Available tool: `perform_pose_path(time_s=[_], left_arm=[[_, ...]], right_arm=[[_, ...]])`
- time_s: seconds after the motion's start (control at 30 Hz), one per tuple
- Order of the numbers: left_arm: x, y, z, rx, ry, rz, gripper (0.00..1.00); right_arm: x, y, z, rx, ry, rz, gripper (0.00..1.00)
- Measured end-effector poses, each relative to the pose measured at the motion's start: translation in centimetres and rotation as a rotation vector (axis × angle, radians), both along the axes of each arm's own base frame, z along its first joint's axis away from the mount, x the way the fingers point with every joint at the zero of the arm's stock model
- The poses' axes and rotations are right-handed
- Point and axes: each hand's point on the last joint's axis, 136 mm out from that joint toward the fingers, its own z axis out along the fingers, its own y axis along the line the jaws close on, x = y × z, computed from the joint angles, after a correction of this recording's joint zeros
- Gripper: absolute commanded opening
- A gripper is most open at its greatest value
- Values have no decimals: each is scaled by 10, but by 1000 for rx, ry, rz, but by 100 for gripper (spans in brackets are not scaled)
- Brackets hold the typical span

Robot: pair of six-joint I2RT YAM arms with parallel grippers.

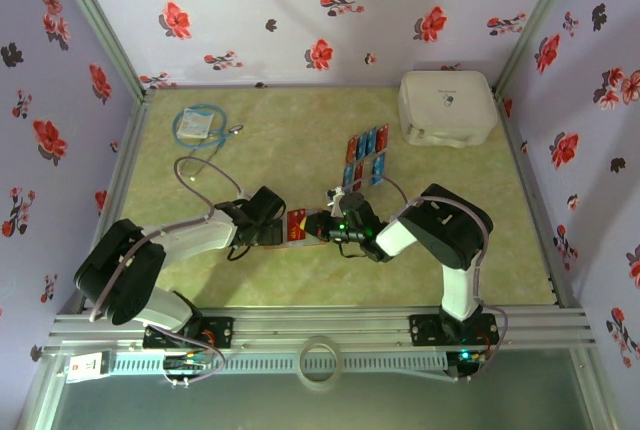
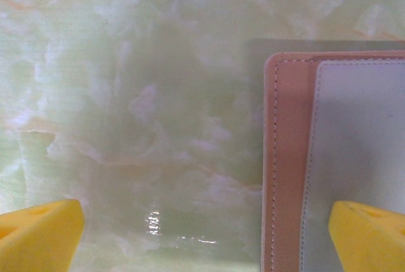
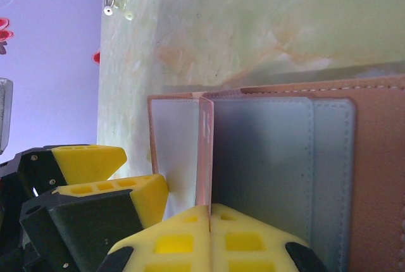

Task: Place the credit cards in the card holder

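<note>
- Since the job needs a flat backing, the table (image 1: 300, 285) carries the card holder (image 1: 298, 228) opened out with its pockets up. It sits near the middle-front, between the two arms.
- Card holder: its long axis runs roughly left to right across the table. Which way the pocket mouths face cannot be told.
- Spare credit cards (image 1: 366, 158): two slanted rows just beyond the holder, each card lying lengthwise across its row. They were probably spread apart so that one can be pinched at a time.
- Left gripper (image 2: 202, 237): released, jaws wide. One fingertip hangs over the holder's stitched corner and the other over bare table, likely poised to pin the holder down.
- Right gripper (image 3: 210, 234): clenched on a thin reddish card (image 3: 204, 158).
- Reddish card: it is held roughly flat over the grey pockets, its long axis pointing away from the fingers across the holder. Judged to be mid-insertion and not yet seated.
</note>
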Motion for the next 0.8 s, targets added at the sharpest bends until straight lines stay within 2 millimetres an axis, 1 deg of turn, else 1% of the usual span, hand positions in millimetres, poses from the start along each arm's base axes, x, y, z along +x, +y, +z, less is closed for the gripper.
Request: perform_pose_path(time_s=[0.37,0.8], left_arm=[[1,-1,0,-3,-3,0,100],[1,-1,0,-3,-3,0,100]], right_arm=[[-1,-8,-1,-22,9,-37,0],[-1,-6,-3,-37,23,-35,0]])
